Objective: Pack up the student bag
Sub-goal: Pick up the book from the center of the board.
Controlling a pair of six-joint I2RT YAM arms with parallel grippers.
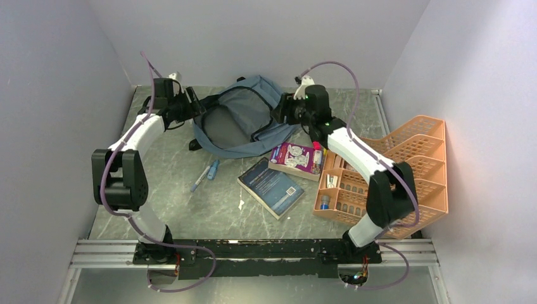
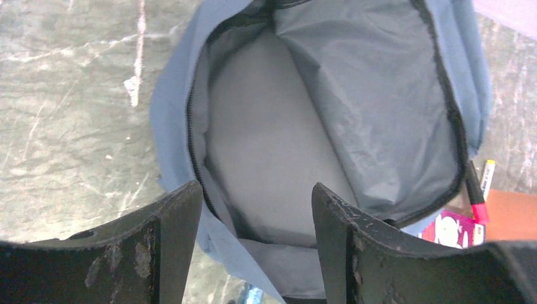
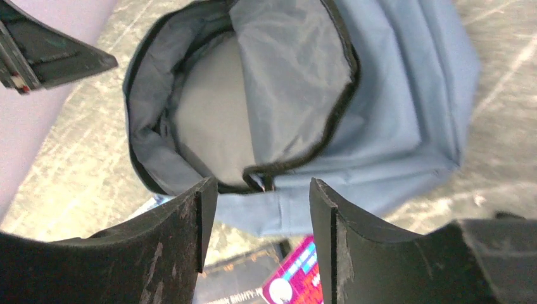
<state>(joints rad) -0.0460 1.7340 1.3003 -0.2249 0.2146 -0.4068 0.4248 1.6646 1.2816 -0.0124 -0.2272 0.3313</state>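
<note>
One student bag (image 1: 244,117) unzipped, two pens (image 1: 213,168), one book (image 1: 271,187), left gripper (image 2: 256,196) and right gripper (image 3: 263,190) parted, empty.

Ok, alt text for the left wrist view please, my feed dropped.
The student bag lies unzipped, its grey-lined main compartment gaping and showing nothing inside. The left gripper stands open over the bag's near rim, above a grey marbled table; a pink box peeks in at lower right.

One student bag (image 1: 244,117), book (image 1: 271,187), box (image 1: 296,159), tray (image 1: 430,164); two pens (image 1: 213,169)
</note>
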